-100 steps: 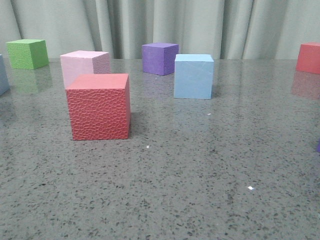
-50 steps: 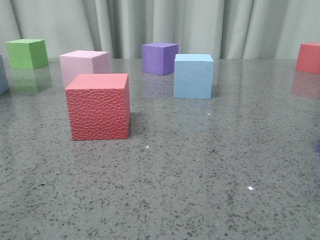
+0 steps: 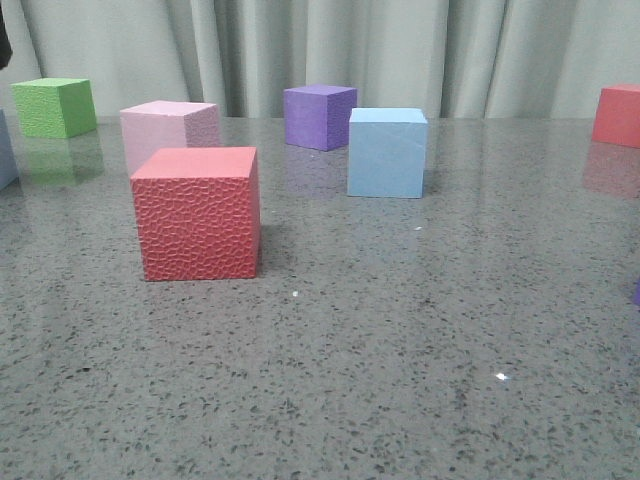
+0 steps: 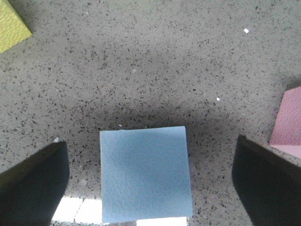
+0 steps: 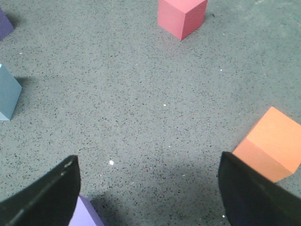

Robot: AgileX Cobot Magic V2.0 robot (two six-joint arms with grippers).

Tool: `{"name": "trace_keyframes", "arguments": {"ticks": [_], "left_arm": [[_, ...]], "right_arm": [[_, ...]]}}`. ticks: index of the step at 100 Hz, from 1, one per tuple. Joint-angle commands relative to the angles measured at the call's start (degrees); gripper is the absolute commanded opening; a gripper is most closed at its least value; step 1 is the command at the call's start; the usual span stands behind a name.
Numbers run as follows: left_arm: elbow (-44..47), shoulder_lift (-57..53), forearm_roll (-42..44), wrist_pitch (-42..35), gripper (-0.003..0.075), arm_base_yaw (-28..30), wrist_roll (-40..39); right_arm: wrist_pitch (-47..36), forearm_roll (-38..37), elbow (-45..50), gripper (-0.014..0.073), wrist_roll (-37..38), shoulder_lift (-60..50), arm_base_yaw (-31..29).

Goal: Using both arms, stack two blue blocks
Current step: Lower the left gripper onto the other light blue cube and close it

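Note:
One light blue block [image 3: 387, 152] stands on the table right of the middle in the front view; it also shows at the edge of the right wrist view [image 5: 8, 94]. The second blue block [image 4: 145, 172] sits below the spread fingers of my left gripper [image 4: 150, 143], which is open and clear of the block's sides. In the front view only a sliver of this block [image 3: 5, 150] shows at the left edge, with a dark bit of the left arm [image 3: 3, 40] above it. My right gripper [image 5: 149, 160] is open and empty over bare table.
In front stand a red textured cube [image 3: 198, 213], a pink cube [image 3: 168, 130], a green cube [image 3: 54, 106], a purple cube [image 3: 319, 116] and a red cube [image 3: 617, 115]. An orange cube [image 5: 273, 143] and a lilac cube [image 5: 82, 214] lie by the right fingers.
A dark bit of the left arm has come into the front view at the top left edge. The cubes have not moved.

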Motion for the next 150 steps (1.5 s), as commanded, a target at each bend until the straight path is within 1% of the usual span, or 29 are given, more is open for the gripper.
{"name": "trace_keyframes", "arguments": {"ticks": [1, 50, 64, 88, 97, 121, 128, 138, 150], "left_arm": [[-1.9, -1.2, 0.0, -2.7, 0.0658, -0.5, -0.5], [-1.9, 5.1, 0.7, -1.2, 0.0657, -0.5, -0.6], [-1.9, 5.9, 0.8, -0.7, 0.063, -0.5, -0.6], [-1.9, 6.0, 0.8, 0.0, 0.0536, -0.5, -0.6], [-1.9, 6.0, 0.8, 0.2, 0.0489, -0.5, -0.6], [-1.9, 6.0, 0.8, 1.1, 0.0303, -0.5, -0.6], [-1.9, 6.0, 0.8, 1.2, 0.026, -0.6, -0.6], [-1.9, 5.4, 0.7, 1.6, 0.0233, -1.0, -0.6], [-2.3, 3.7, 0.6, 1.5, 0.0231, -2.0, -0.6]], "right_arm": [[-4.2, -0.9, -1.5, 0.0598, -0.4, -0.3, -0.3], [-4.2, -0.9, -1.4, 0.0598, -0.4, -0.3, -0.3], [-4.2, -0.9, -1.4, 0.0598, -0.4, -0.3, -0.3], [-4.2, -0.9, -1.4, 0.0598, -0.4, -0.3, -0.3], [-4.2, -0.9, -1.4, 0.0598, -0.4, -0.3, -0.3], [-4.2, -0.9, -1.4, 0.0598, -0.4, -0.3, -0.3], [-4.2, -0.9, -1.4, 0.0598, -0.4, -0.3, -0.3], [-4.2, -0.9, -1.4, 0.0598, -0.4, -0.3, -0.3], [-4.2, -0.9, -1.4, 0.0598, -0.4, -0.3, -0.3]]}}
